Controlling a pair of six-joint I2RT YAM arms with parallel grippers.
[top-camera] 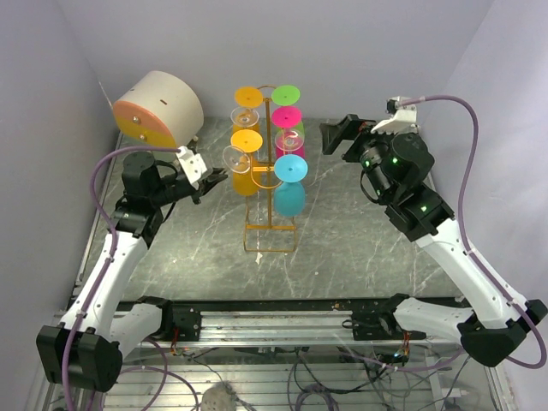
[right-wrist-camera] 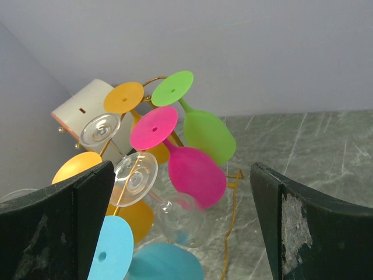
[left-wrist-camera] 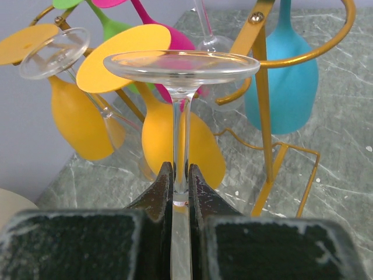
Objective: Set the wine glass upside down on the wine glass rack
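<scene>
Left hand (left-wrist-camera: 180, 195): nearly closed, both fingers pinching the thin stem of a clear wine glass (left-wrist-camera: 181, 65), foot uppermost and away from the wrist, bowl hidden below the fingers. Hold is narrow, on smooth glass; risk that the stem swivels or slides in the pinch if the foot meets anything. Position of glass: not yet hung, just beside the left flank of the wine glass rack (left-wrist-camera: 263, 116), foot level with the crowded hooks. Immediate neighbours: an orange glass (left-wrist-camera: 78, 122) and a hanging clear glass (left-wrist-camera: 54, 52) close on the left, a turquoise glass (left-wrist-camera: 285, 81) beyond the gold upright. Risk that the wide foot clips one of these on the way in, setting it swinging or lifting it off its ring. Which hook is free cannot be told from here; a wrong guess means glass against glass. Rack: slender wire on a small base, heavily loaded; a sideways push may tip it. Release before the foot sits on a ring would drop the glass to the grey marble counter (left-wrist-camera: 344, 175). Right hand (top-camera: 341, 137): fully spread, empty, well apart on the far side.
</scene>
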